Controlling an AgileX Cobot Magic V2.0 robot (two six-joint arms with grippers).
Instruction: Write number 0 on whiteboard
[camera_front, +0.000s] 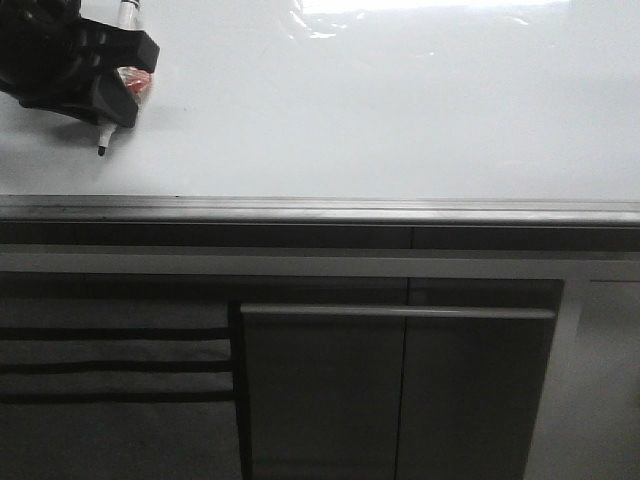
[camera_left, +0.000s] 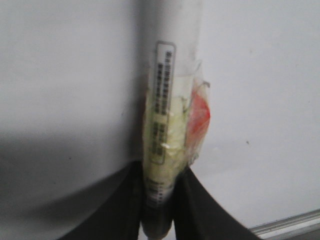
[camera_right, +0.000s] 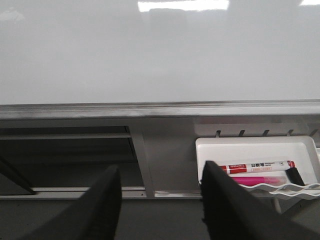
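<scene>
The glossy white whiteboard (camera_front: 400, 110) fills the upper part of the front view, with a grey metal edge strip (camera_front: 320, 210) below it. No number 0 shows on it. My left gripper (camera_front: 105, 85) is at the board's far left, shut on a white marker (camera_front: 112, 125) wrapped in tape with a red patch; its black tip (camera_front: 101, 150) points down at the board surface. In the left wrist view the marker (camera_left: 167, 115) sits between the dark fingers (camera_left: 200, 210) against the board (camera_left: 65, 75). My right gripper (camera_right: 160, 195) is open and empty, below the board (camera_right: 160, 50).
A dark grey cabinet (camera_front: 320, 390) with a handle bar stands under the board. In the right wrist view a white tray (camera_right: 257, 145) hangs below the edge strip, holding a red-labelled marker (camera_right: 257, 166) and a pink one (camera_right: 255, 179).
</scene>
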